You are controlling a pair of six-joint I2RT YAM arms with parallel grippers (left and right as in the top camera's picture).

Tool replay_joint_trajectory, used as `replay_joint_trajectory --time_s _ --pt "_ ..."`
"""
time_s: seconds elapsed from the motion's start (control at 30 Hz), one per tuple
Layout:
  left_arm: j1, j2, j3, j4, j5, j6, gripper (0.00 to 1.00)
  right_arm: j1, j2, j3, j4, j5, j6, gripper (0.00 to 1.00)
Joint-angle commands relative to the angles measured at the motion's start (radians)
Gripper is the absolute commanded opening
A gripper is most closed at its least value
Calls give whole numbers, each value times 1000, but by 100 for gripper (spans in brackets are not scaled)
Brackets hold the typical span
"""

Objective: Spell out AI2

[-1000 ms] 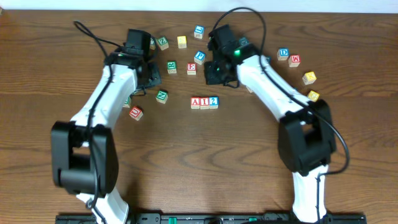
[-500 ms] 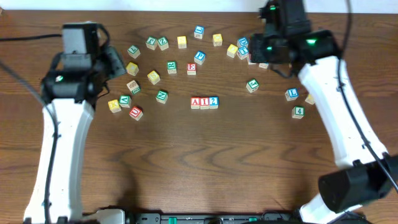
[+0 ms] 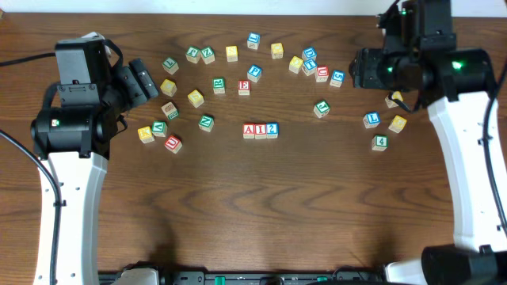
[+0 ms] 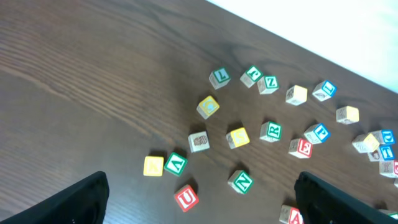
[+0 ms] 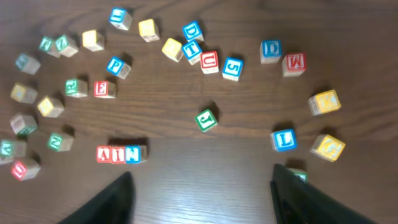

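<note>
Three blocks stand side by side mid-table: a red A (image 3: 249,131), a red I (image 3: 261,131) and a blue 2 (image 3: 272,129). The right wrist view shows this row (image 5: 121,154) at lower left. My left gripper (image 3: 141,81) hangs high over the table's left side, well apart from the row. Its jaws are open (image 4: 202,208) with nothing between them. High at the far right is my right gripper (image 3: 363,70), also open (image 5: 202,199) and empty. Only table shows between its fingers (image 5: 109,202).
Several loose letter blocks lie in an arc behind and beside the row, among them a red U (image 4: 186,197), a green N (image 4: 240,181), a green J (image 5: 206,119) and a blue L (image 5: 283,139). The table's far edge (image 4: 298,46) meets a white wall.
Both arms have pulled away from the middle, the left one to the left and the right one to the right. Both grippers have gone from shut to open.
</note>
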Motion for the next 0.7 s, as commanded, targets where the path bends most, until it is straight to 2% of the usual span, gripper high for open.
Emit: replay_joint_trajectory --time_s 0.0,0.2,0.67 --pt "5 2 14 -6 -13 9 96 -9 -47 9 -13 1 -16 79" --pt "5 2 14 -7 -13 8 98 -9 -100 9 -33 8 -15 99" --pt "5 2 14 -7 -13 8 98 -9 -168 8 -93 49 -15 99"
